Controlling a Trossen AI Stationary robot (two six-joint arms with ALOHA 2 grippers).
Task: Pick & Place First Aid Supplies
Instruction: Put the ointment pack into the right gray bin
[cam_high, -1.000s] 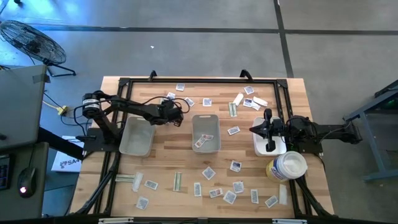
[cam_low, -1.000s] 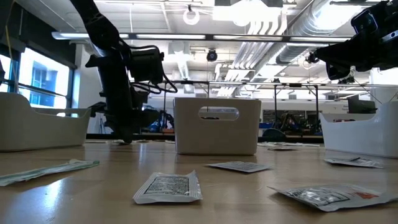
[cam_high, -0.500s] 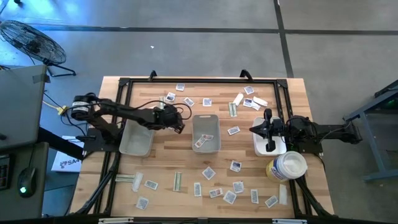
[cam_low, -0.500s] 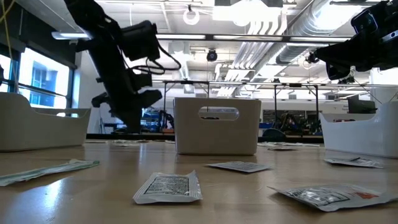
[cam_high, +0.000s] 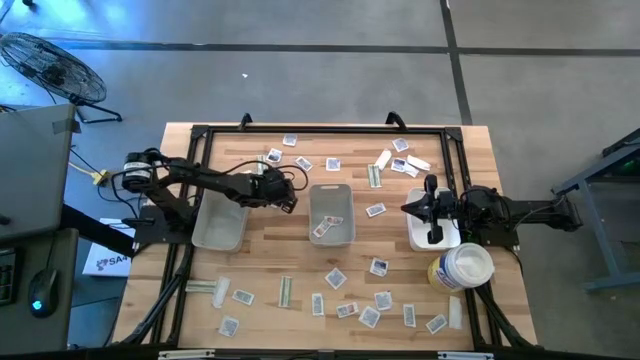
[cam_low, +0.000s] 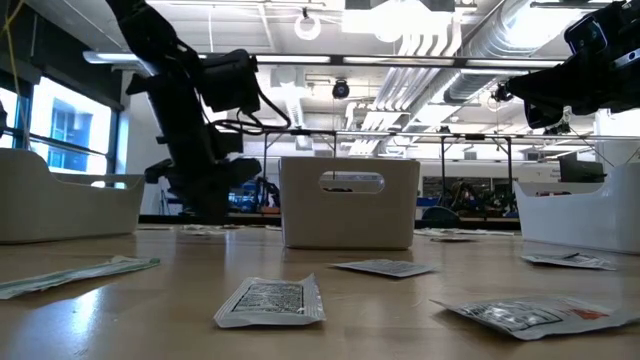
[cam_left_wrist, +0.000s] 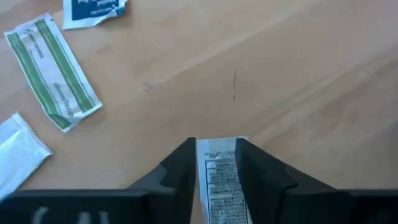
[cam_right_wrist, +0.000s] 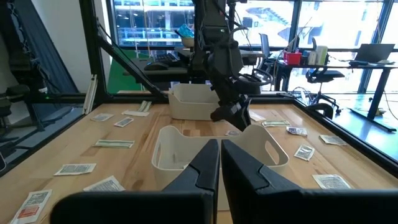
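Observation:
Small flat first aid packets lie scattered on the wooden table, near (cam_high: 336, 278) and far (cam_high: 304, 163). My left gripper (cam_high: 287, 198) (cam_left_wrist: 216, 146) stands open between the left grey tray (cam_high: 220, 222) and the centre tray (cam_high: 331, 200), slanting down. A white-grey sachet with dark print (cam_left_wrist: 219, 180) shows between its fingers. Another packet (cam_high: 322, 229) lies inside the centre tray. My right gripper (cam_high: 410, 208) (cam_right_wrist: 219, 163) waits shut and level at the table's right side, holding nothing. My left gripper has one finger (cam_left_wrist: 180, 171) on each side of the sachet, along its two long edges (cam_left_wrist: 202, 168). Whether the fingers touch it, I cannot tell. They slant down from the table's left side and lie along the sachet.
A green-white strip (cam_left_wrist: 53, 71), a blue-printed packet (cam_left_wrist: 93, 9) and a white wrapper (cam_left_wrist: 18, 155) lie beyond the left gripper. A white tray (cam_high: 445, 238) sits under the right arm, and a round white tub (cam_high: 460, 268) stands beside it. A black frame (cam_high: 320, 130) rims the table.
My left gripper has moved a short way toward the table's near edge, away from the packets at the far left, has risen a little and its wrist has tipped. My right arm has kept still.

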